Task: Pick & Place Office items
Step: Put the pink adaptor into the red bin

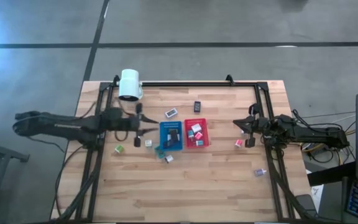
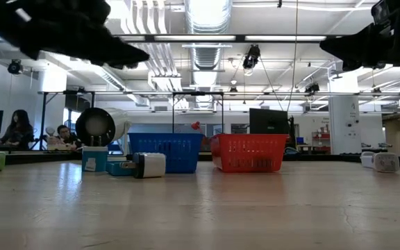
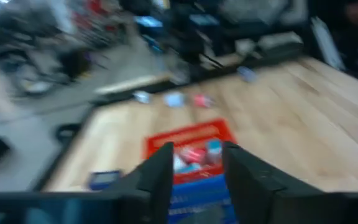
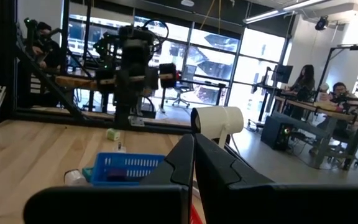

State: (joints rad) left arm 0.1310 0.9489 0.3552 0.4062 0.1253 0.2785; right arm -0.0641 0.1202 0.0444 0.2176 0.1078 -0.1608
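The room is an open workshop with ceiling ducts and desks where people (image 4: 304, 79) sit. The wooden table (image 1: 216, 180) carries a blue tray (image 1: 171, 136) and red tray (image 1: 197, 133) mid-table, office items (image 1: 119, 149) inside and scattered around them. The left gripper (image 1: 143, 124) hovers left of the trays, fingers spread. The right gripper (image 1: 243, 132) hangs right, fingers pressed together.

Two trays (image 1: 171, 144), one lamp head (image 1: 130, 84)

Near half of light wooden tabletop (image 1: 191, 193) lay bare, open for passage. Blue mesh tray (image 1: 171, 136) and red mesh tray (image 1: 196, 134) blocked centre; white cylindrical lamp head (image 1: 130, 84) obstructed far-left corner.
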